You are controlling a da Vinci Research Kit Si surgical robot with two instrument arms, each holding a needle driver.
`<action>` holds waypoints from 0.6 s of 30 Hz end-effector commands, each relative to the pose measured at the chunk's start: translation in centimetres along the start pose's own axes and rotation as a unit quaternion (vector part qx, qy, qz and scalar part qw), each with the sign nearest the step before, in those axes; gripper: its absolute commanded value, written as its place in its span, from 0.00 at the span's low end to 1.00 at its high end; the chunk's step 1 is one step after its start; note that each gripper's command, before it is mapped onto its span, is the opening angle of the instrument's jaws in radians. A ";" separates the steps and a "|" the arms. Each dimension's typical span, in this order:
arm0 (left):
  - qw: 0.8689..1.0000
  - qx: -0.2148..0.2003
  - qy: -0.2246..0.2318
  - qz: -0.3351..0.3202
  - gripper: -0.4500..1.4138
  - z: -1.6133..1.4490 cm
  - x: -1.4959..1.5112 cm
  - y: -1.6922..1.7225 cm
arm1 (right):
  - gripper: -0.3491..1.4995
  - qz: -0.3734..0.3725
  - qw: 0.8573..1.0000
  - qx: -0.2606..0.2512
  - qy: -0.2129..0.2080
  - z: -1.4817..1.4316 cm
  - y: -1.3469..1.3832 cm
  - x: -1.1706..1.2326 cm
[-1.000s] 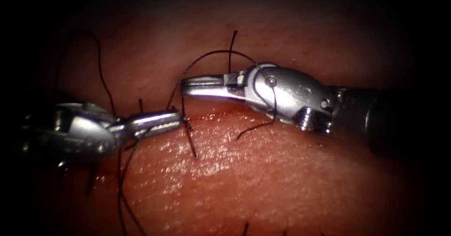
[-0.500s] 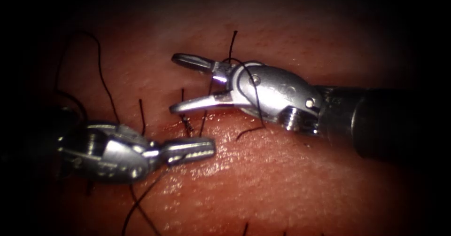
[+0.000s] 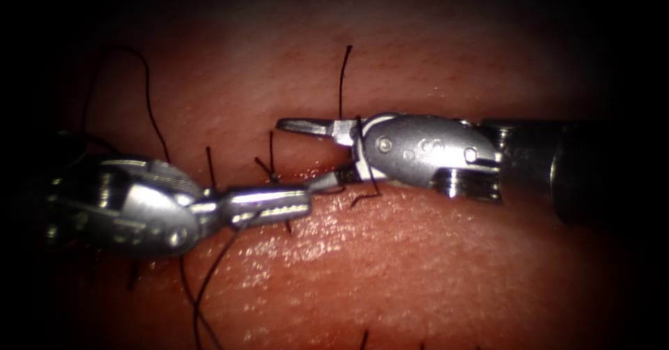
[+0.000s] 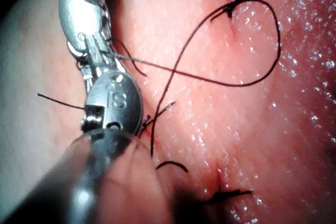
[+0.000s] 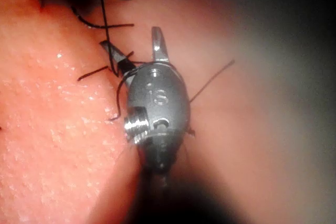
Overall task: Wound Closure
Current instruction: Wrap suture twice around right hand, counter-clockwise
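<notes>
- Since half a second ago, in the endoscope view, the right tool [image 3: 310,151] has dropped toward the cut [image 3: 418,200], jaws open over it, holding nothing.
- Its lower jaw nearly meets the left tool [image 3: 306,202], whose jaws are closed on thread [image 3: 209,280], apparently keeping it taut.
- Left wrist view: thread [image 4: 247,77] loops over the tissue [image 4: 252,145].
- Right wrist view: the open jaws flank a thread end [image 5: 100,69].

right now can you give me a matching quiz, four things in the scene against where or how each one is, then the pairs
Things:
1. left tool
2. right tool
3. thread
4. cut thread end

States:
A. jaws spread open over the cut
B. stands up from the tissue above the right tool
C. jaws shut on the thread
D. runs down from the left tool's jaws

Pairs: 1-C, 2-A, 3-D, 4-B
</notes>
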 end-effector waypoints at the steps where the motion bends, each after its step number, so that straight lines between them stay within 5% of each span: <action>1: 1.000 0.001 0.003 -0.001 0.00 0.07 -0.08 -0.06 | 0.41 0.004 1.000 0.014 -0.004 0.07 0.00 -0.05; 10: 0.999 -0.023 0.032 -0.005 0.00 0.13 -0.43 -0.24 | 0.32 0.072 0.992 0.101 0.009 0.05 -0.06 -0.22; 18: 0.997 -0.046 0.047 -0.039 0.00 0.18 -0.98 -0.23 | 0.32 0.150 0.968 0.174 0.102 0.02 -0.13 -0.26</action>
